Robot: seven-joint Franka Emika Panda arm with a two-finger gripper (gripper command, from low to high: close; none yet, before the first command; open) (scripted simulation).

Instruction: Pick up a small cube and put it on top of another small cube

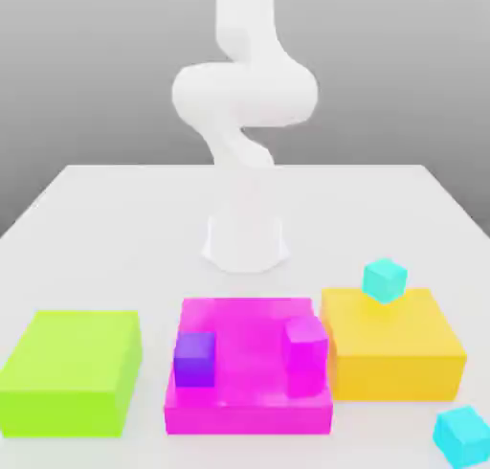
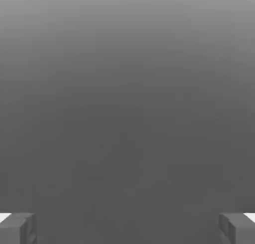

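It's all still to play for, my claw (image 2: 127, 229) wide and empty, one cyan cube (image 1: 385, 280) at the yellow block's (image 1: 392, 374) back edge, its twin (image 1: 463, 436) near the front corner: next, I reach down for one!

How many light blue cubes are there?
2. One cyan cube sits at the yellow block's back edge; the other cyan cube is at the exterior view's bottom right.

The Panda arm (image 1: 245, 94) stands upright from its base (image 1: 245, 242), its links bent sideways at mid-height and rising to the exterior view's upper edge. The gripper (image 2: 127, 229) is open, its two fingers set wide apart.
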